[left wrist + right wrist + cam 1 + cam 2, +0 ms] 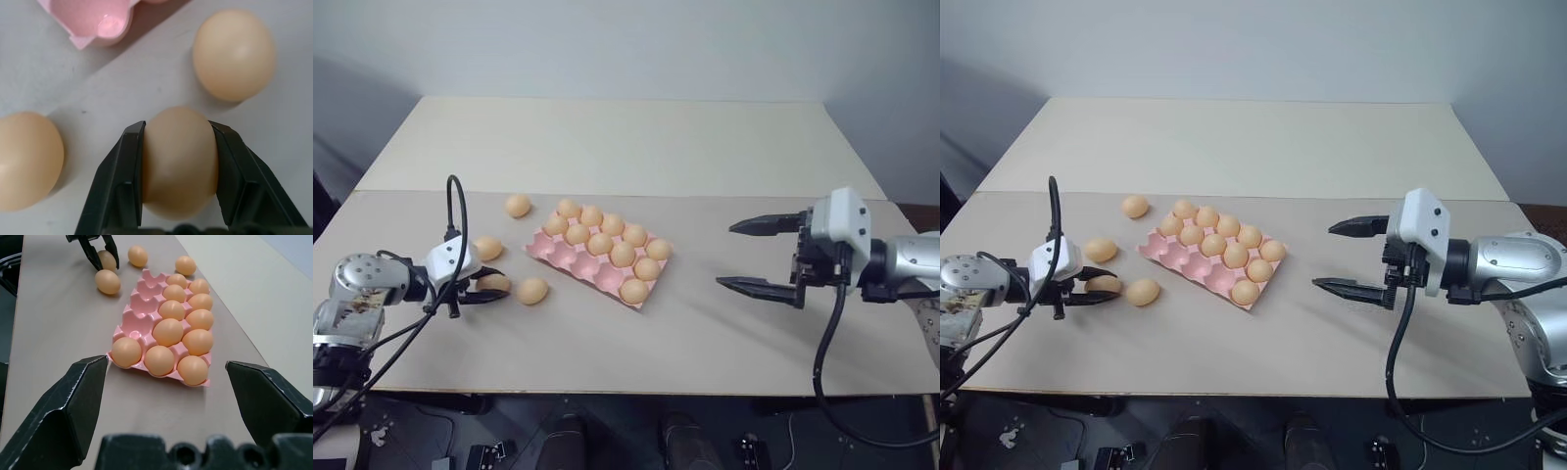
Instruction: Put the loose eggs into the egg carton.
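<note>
The pink egg carton (567, 258) lies mid-table, its two far rows full of eggs and one egg at the right end of the near row. To its left lie loose eggs: one at the back (518, 206), one nearer (488, 248), and one by the carton's near-left corner (532, 290). My left gripper (501, 287) is shut on another loose egg (180, 161), low at the table; the black fingers (124, 171) press both its sides. Right of the carton my right gripper (759, 255) hovers above the table, open and empty, pointing at the carton.
The near row of the carton has several empty cups (133, 316) on the side facing the loose eggs. A seam (754, 197) runs across the table behind the carton. The table's near edge (636, 394) runs close below both arms.
</note>
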`<state>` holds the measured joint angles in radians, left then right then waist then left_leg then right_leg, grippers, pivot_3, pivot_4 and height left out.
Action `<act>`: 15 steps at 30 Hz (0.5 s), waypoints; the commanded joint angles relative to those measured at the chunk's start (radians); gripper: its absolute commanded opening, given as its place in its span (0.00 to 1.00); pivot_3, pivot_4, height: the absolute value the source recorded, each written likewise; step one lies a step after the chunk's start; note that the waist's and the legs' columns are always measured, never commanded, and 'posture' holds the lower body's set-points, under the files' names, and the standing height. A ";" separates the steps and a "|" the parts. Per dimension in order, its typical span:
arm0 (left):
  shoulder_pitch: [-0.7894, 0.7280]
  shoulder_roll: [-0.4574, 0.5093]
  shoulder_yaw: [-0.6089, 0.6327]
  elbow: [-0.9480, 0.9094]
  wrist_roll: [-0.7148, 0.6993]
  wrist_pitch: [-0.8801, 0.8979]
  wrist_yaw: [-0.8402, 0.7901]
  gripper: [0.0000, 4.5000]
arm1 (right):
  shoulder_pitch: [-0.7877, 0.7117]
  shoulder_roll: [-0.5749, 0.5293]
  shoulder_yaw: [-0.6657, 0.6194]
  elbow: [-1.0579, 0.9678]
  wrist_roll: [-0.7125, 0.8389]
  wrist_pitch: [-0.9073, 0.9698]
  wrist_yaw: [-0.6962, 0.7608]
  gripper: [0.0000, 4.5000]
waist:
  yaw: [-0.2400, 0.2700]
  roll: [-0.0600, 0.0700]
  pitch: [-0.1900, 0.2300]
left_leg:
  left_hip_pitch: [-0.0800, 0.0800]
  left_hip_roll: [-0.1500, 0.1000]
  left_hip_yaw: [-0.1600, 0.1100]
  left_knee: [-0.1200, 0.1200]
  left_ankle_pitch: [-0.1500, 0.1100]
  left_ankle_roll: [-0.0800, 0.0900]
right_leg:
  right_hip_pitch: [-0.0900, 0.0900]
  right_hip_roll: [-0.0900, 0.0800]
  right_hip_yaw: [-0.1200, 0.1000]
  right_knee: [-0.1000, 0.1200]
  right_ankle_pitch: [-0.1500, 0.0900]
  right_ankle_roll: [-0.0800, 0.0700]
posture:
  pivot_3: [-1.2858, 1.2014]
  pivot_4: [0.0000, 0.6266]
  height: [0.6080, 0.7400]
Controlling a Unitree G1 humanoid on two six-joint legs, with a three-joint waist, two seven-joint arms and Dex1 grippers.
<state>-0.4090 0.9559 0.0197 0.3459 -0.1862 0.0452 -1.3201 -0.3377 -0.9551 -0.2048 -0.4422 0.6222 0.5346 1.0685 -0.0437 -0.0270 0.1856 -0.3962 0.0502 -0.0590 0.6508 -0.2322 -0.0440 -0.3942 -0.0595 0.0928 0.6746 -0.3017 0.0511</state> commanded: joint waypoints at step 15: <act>-0.285 -0.066 0.046 0.040 -0.106 0.093 -0.015 0.38 | -0.005 0.006 -0.030 -0.020 0.012 -0.017 -0.040 1.00 | 0.017 0.000 0.000 | -0.005 -0.001 -0.002 0.008 0.000 0.000 | -0.002 0.000 -0.002 0.003 0.000 0.001 | 0.52 0.24 1.00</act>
<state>-0.6669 0.8953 0.0800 0.3674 -0.3115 0.1492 -1.3545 -0.3346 -0.9456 -0.2063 -0.4405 0.6289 0.5328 1.0354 -0.0265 -0.0268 0.1857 -0.4017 0.0495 -0.0612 0.6593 -0.2324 -0.0436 -0.3961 -0.0595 0.0904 0.6777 -0.3018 0.0517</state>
